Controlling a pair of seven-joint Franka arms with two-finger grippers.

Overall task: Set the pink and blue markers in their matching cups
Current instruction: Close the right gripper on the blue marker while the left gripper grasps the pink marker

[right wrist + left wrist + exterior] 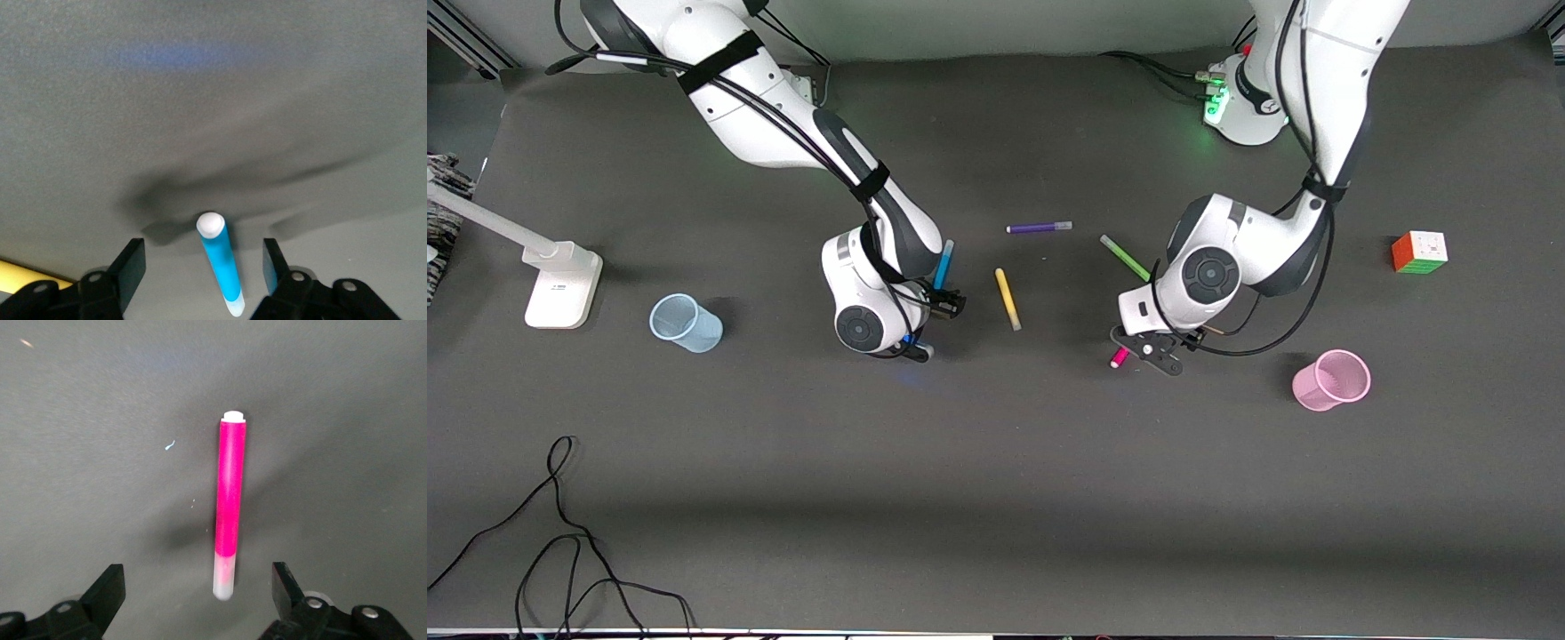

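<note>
Two grippers down low, both w/ jaws spread wide, nothing gripped. Going across front view from the right arm's end of the table: pale blue translucent plastic cup [685,323] sits on the dark grey mat [996,498], well apart from everything else. Right gripper [941,302] is over the teal-blue marker pen [943,263]; in right wrist view the marker [221,263] lies between the fingers [131,265], not touching either. Yellow pen [1008,299] is just beside it, toward the left arm's end; purple pen [1039,228] and green pen [1124,258] farther from the front cam. Left gripper [1149,349] is over the magenta-pink marker pen [1120,357]; left wrist view shows its pale cap end [224,577] between the released fingers [107,595], lying flat on mat. Pink translucent plastic cup [1331,380] stands near that, toward the left arm's end. Multicolour puzzle cube [1419,252] farther from cam than the pink cup.
</note>
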